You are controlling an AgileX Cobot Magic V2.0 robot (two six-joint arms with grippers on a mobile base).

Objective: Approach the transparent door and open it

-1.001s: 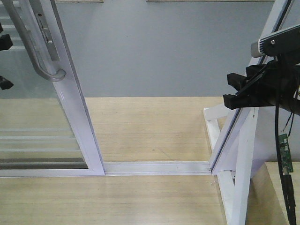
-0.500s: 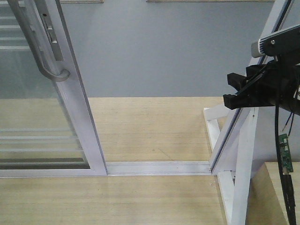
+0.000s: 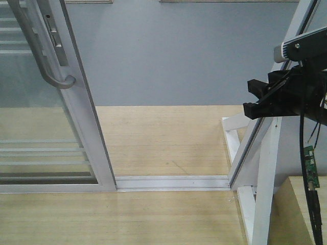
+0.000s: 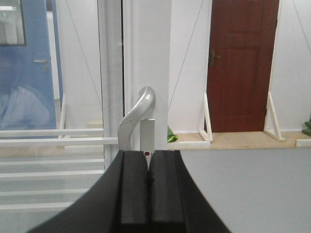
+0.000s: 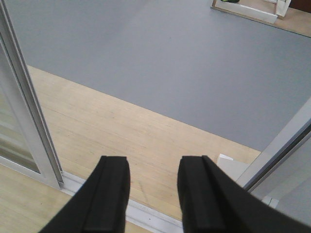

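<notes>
The transparent door [image 3: 36, 117] stands at the left of the front view, clear glass with thin white bars in a white frame. Its curved grey handle [image 3: 48, 61] is near the top left. The doorway beside it stands open to the grey floor. In the left wrist view my left gripper [image 4: 148, 154] is shut with nothing in it, well back from the handle [image 4: 137, 110] and the white door frame [image 4: 146, 43]. My right gripper [image 3: 249, 97] hovers open at the right, away from the door. In the right wrist view its fingers [image 5: 112, 189] are spread over the wooden floor, with the door frame [image 5: 26, 121] at the left edge.
A floor track [image 3: 171, 182] runs from the door to a slanted white frame post [image 3: 265, 127] with white braces at the right. Wooden flooring [image 3: 163, 138] meets grey floor [image 3: 173, 56] beyond. A dark red door [image 4: 240, 63] and a blue door [image 4: 29, 58] stand far off.
The door has slid slightly to the right. The black fingers of my left gripper, seen at the left edge by the handle a second ago, have left the front view. The right arm is still.
</notes>
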